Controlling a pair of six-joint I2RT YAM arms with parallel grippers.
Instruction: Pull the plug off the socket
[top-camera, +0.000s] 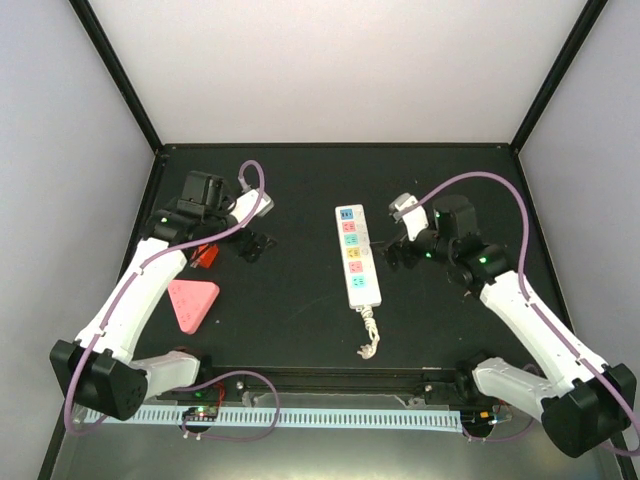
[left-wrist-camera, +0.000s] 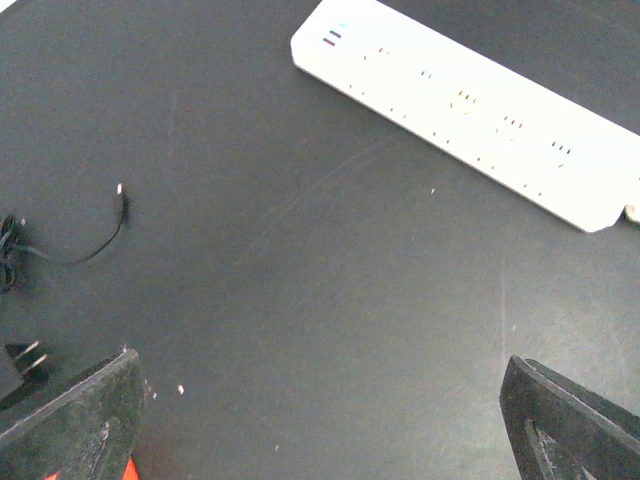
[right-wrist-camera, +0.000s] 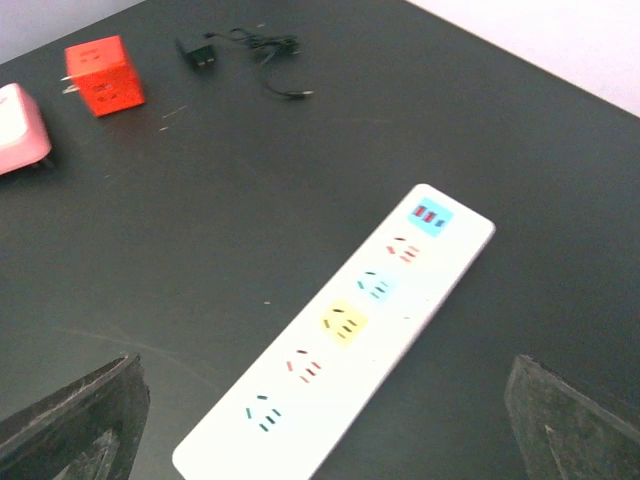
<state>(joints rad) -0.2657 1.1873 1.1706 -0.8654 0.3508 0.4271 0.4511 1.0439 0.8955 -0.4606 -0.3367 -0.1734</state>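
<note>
The white power strip (top-camera: 357, 255) lies flat mid-table, its frayed cord stub (top-camera: 370, 335) pointing toward me. Its pastel outlets show in the right wrist view (right-wrist-camera: 340, 325), and nothing is plugged into any of them. The strip also shows in the left wrist view (left-wrist-camera: 470, 110). A small black plug with a thin cable (right-wrist-camera: 200, 52) lies loose on the table away from the strip, by my left finger (left-wrist-camera: 15, 365). My left gripper (top-camera: 255, 243) (left-wrist-camera: 320, 420) is open and empty. My right gripper (top-camera: 392, 250) (right-wrist-camera: 320, 420) is open and empty, just right of the strip.
A red cube adaptor (top-camera: 203, 255) (right-wrist-camera: 102, 74) lies under the left arm. A pink rounded triangle (top-camera: 192, 302) (right-wrist-camera: 20, 125) lies in front of it. Black frame posts and pale walls bound the black table (top-camera: 300, 330).
</note>
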